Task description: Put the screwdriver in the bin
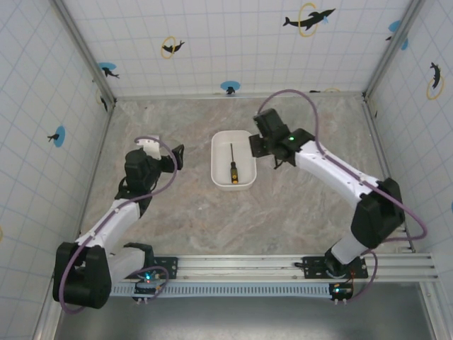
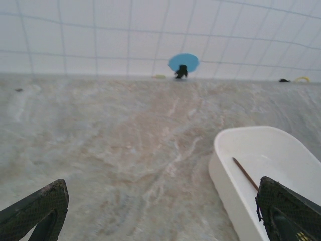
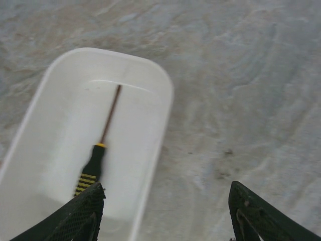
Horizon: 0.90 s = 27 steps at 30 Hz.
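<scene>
Looking at this one, I'd call the job basically done. The screwdriver (image 1: 231, 164) lay flat inside the bin (image 1: 218, 150), roughly down its middle, with the yellow-and-black handle at the bin's near end and the thin shaft pointing toward its far end. Nothing was touching it.

The right gripper (image 1: 255, 145) sat just beside the bin's right rim, jaws spread wide with nothing between them. From its wrist camera, one finger (image 3: 83, 213) looked like it hung over the near corner of the bin, close to the handle. I couldn't tell how high above it was. The left gripper (image 1: 177, 156) was off to the bin's left, a bit apart from the rim, also splayed wide and empty.

What could go wrong, as I saw it, was mostly the right arm's exit. That bin looked light and was just sitting loose on the table (image 1: 297, 212). If the finger dipped or swung sideways toward the bin instead of going up and away, it could clip the rim. That could shove or tilt the bin, and the slim screwdriver might roll or slide out. The same went for the left gripper if it drifted toward the bin's left wall.
</scene>
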Each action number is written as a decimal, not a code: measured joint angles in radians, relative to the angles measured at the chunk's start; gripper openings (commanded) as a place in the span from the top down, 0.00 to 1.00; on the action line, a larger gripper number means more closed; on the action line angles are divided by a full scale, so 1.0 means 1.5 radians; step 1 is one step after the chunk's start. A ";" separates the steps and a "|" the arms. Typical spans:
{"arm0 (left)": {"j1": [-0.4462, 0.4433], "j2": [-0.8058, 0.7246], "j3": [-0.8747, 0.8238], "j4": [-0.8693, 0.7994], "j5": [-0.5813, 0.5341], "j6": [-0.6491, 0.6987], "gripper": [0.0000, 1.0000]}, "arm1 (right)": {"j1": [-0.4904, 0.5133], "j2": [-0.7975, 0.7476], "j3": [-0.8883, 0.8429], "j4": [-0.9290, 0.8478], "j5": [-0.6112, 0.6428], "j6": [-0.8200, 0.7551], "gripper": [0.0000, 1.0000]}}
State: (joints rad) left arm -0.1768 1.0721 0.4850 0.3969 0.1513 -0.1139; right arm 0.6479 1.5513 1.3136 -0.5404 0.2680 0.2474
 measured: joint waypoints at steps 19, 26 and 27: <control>0.061 0.029 -0.102 0.155 -0.115 0.090 0.03 | -0.348 -0.258 -0.491 0.415 -0.016 -0.111 0.32; 0.088 0.046 -0.144 0.239 -0.111 0.092 0.03 | -0.394 -0.253 -0.656 0.681 -0.025 -0.140 0.30; 0.091 0.051 -0.152 0.254 -0.112 0.092 0.03 | -0.398 -0.241 -0.666 0.714 -0.025 -0.143 0.30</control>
State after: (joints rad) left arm -0.0410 1.1481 0.2577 0.7776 -0.0162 0.0235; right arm 0.0513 1.1900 0.3149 0.5312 0.2298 0.0334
